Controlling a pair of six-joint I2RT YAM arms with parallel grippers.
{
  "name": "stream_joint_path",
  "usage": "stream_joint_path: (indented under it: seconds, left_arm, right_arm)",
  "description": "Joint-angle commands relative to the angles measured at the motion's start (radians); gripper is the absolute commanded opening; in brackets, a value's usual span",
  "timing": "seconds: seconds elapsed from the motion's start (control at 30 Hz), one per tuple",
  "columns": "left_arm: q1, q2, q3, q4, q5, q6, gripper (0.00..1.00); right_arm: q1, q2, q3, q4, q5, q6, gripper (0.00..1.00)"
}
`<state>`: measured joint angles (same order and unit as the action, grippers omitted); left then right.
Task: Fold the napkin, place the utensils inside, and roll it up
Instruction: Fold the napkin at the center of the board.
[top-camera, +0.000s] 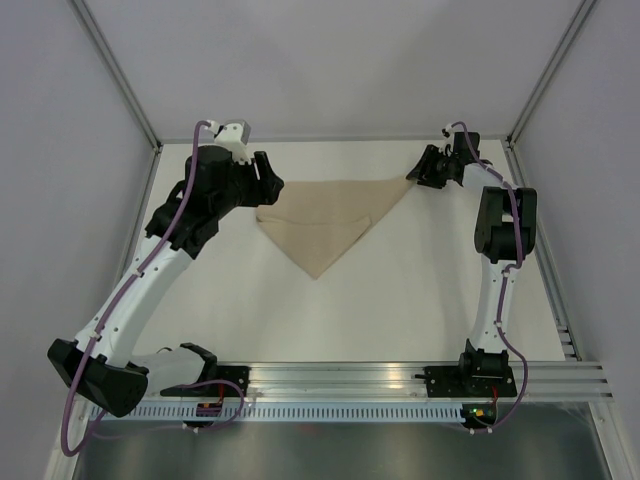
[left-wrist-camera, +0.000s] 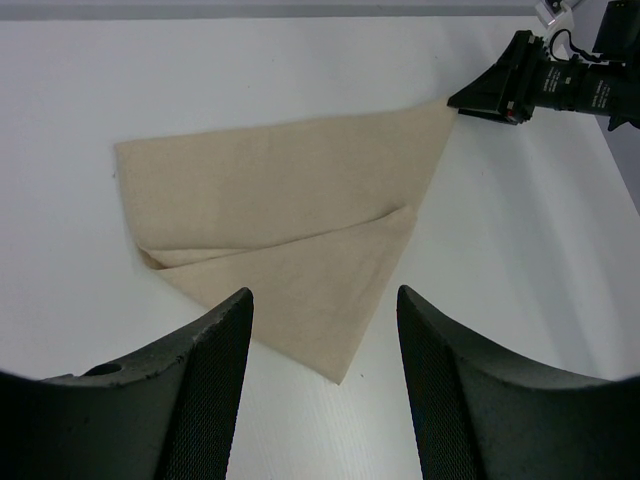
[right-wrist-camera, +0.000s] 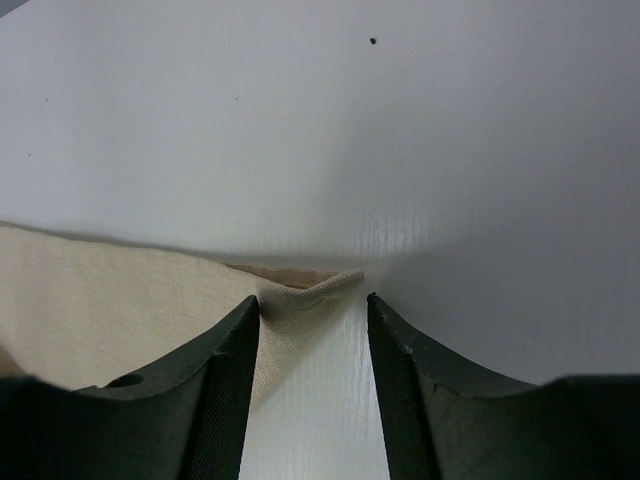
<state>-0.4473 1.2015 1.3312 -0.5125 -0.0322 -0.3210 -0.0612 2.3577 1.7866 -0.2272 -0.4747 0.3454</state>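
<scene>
The tan napkin (top-camera: 325, 220) lies folded into a triangle on the white table, its point toward the arms. My left gripper (top-camera: 268, 182) is high above the table, open; in the left wrist view the napkin (left-wrist-camera: 290, 220) spreads ahead of the gripper (left-wrist-camera: 325, 292), one corner lying far below the fingers and untouched. My right gripper (top-camera: 412, 175) is at the right corner. In the right wrist view that corner (right-wrist-camera: 335, 283) is puckered up between the parted fingers of the gripper (right-wrist-camera: 312, 298), touching the left finger (right-wrist-camera: 235, 350). No utensils are in view.
The white table (top-camera: 400, 300) is walled by grey panels with metal posts at the back corners. An aluminium rail (top-camera: 340, 375) carries both arm bases along the near edge. The right gripper also shows in the left wrist view (left-wrist-camera: 490, 95).
</scene>
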Motion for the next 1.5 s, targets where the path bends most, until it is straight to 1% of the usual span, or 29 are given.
stream_joint_path:
  seconds: [0.0,0.1,0.17,0.2,0.3,0.33,0.43,0.53,0.77,1.0,1.33,1.47]
  left_arm:
    - [-0.002,-0.016,-0.01,0.034,0.008,-0.029,0.64]
    - [-0.002,-0.013,-0.009,0.034,0.009,-0.029,0.64]
    - [-0.002,-0.01,-0.006,0.034,0.011,-0.029,0.64]
    - [-0.002,-0.007,-0.007,0.034,0.012,-0.029,0.64]
    - [-0.002,-0.005,-0.01,0.034,0.014,-0.032,0.64]
    - [-0.002,-0.005,-0.01,0.035,0.014,-0.032,0.64]
    - [-0.002,-0.005,-0.012,0.034,0.015,-0.033,0.64]
    - [-0.001,-0.003,-0.013,0.034,0.017,-0.033,0.64]
    - [-0.002,-0.005,-0.015,0.035,0.02,-0.038,0.64]
    - [-0.002,-0.005,-0.024,0.049,0.028,-0.05,0.64]
    - [-0.002,-0.016,-0.032,0.058,0.028,-0.052,0.64]
    - [-0.002,-0.022,-0.035,0.065,0.028,-0.053,0.64]
  right_arm:
    - [-0.002,0.041,0.013,-0.006,-0.007,0.056,0.52]
    - [-0.002,0.045,0.013,0.0,-0.007,0.058,0.5]
    - [0.0,0.046,0.013,0.003,-0.007,0.06,0.45]
    - [-0.002,0.046,0.008,0.008,-0.008,0.063,0.44]
    - [0.0,0.045,0.005,0.017,-0.016,0.063,0.34]
    - [-0.002,0.041,0.007,0.02,-0.021,0.061,0.27]
    - [0.0,0.028,-0.001,0.037,-0.028,0.058,0.16]
    - [0.0,0.012,-0.006,0.057,-0.045,0.055,0.1]
    - [0.018,-0.08,-0.071,0.121,-0.065,0.024,0.08]
    - [0.055,-0.196,-0.125,0.127,-0.058,-0.031,0.07]
    - [0.202,-0.394,-0.24,0.135,-0.002,-0.147,0.06]
    - [0.291,-0.459,-0.276,0.109,0.039,-0.232,0.06]
